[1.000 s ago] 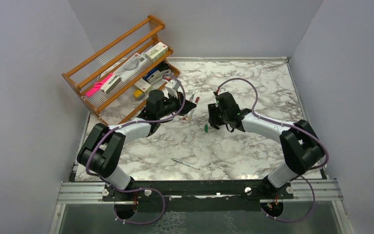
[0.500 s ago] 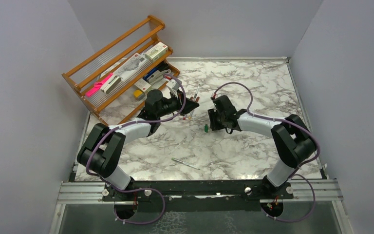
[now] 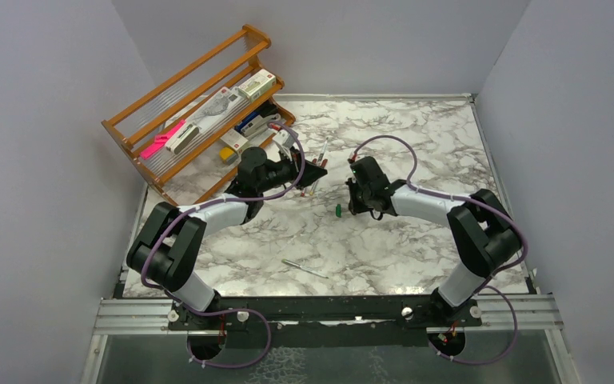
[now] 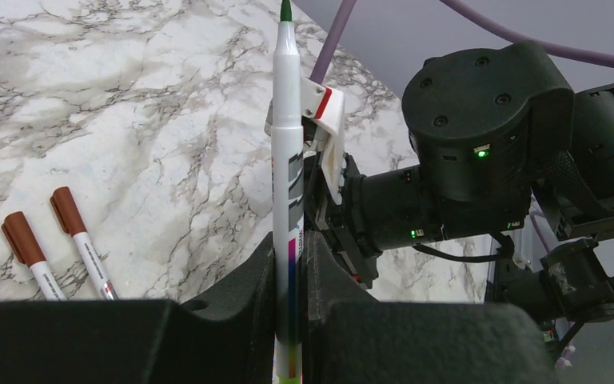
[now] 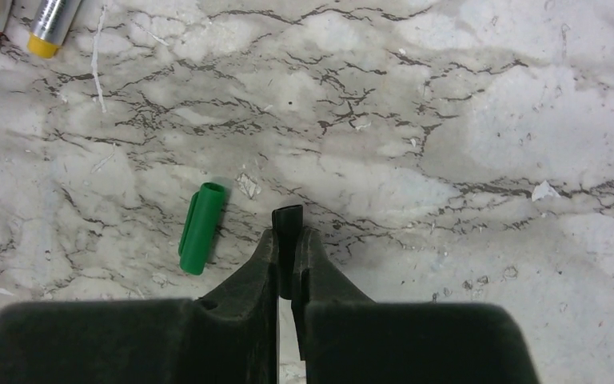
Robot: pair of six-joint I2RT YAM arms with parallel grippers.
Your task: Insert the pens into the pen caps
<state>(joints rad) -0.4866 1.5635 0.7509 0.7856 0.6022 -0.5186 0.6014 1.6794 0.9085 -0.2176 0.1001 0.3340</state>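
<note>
My left gripper (image 4: 289, 256) is shut on a white pen (image 4: 288, 120) whose green tip points towards the back of the table. Two pens with red-brown pen caps (image 4: 68, 212) lie on the marble at its left. The green pen cap (image 5: 201, 228) lies loose on the table, just left of my right gripper (image 5: 288, 232) and outside its fingers. That gripper is shut; a narrow dark piece sticks out between its tips, and I cannot tell what it is. From above, the green cap (image 3: 338, 210) sits beside the right gripper (image 3: 353, 205).
A wooden rack (image 3: 200, 112) at the back left holds boxes, a pink marker (image 3: 162, 140) and a yellow block (image 3: 228, 154). A thin grey pen (image 3: 304, 268) lies near the front. Silvery pen ends, one red and one yellow (image 5: 52, 24), lie beyond the right gripper.
The right gripper has closed from open and shifted slightly; the green cap stays on the table beside it. The left gripper has turned slightly with its pen since the first frame.
</note>
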